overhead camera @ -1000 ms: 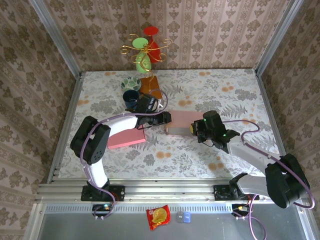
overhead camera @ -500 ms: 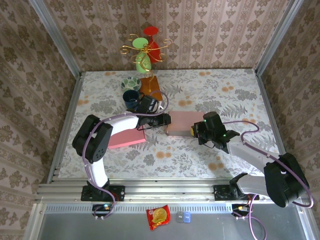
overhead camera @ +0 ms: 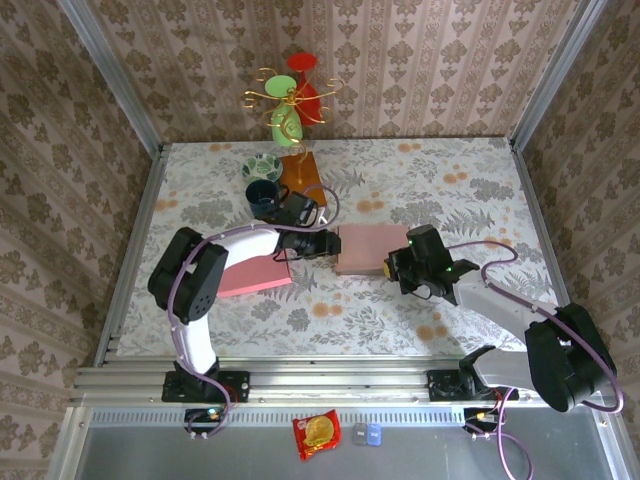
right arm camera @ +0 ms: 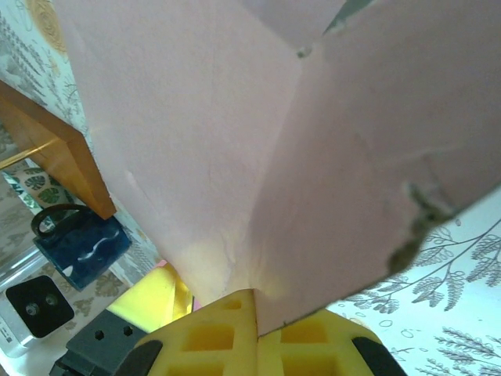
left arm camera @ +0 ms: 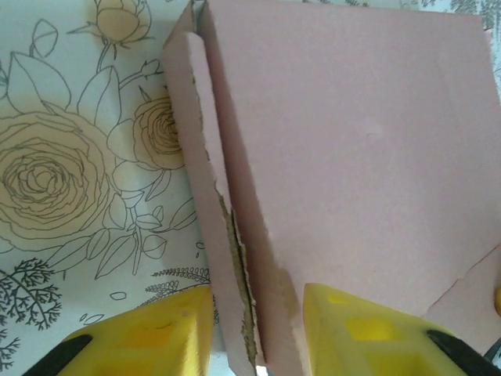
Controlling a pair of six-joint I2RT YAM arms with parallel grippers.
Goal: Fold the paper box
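Shifted a little since a second ago: the paper box is about where it was and both grippers have been lowered slightly.

Left fingers are held apart, straddling the side flap at the box's left end. The flap's edge is already ragged, and no firm pinch can be made out. Right fingers are pressed together, with a crease of the pink card clamped between them at the box's right end.

The box is seen mid-table in the top view, lying flat between the two grippers with its broad pink face up. A second pink sheet is partly covered by the left arm. A dark blue mug and a wooden stand base are set just behind the left gripper.

Step judged: the left flap is being tucked while the right end is pinned.

Risks, as judged:
- The ragged flap could be torn further if it is squeezed and dragged sideways.
- The flap could be left outside the wall if the push is made off-line.
- The box could be skewed or buckled, since it is held by one thin crease.
- The mug could be knocked if the left wrist is swung back.
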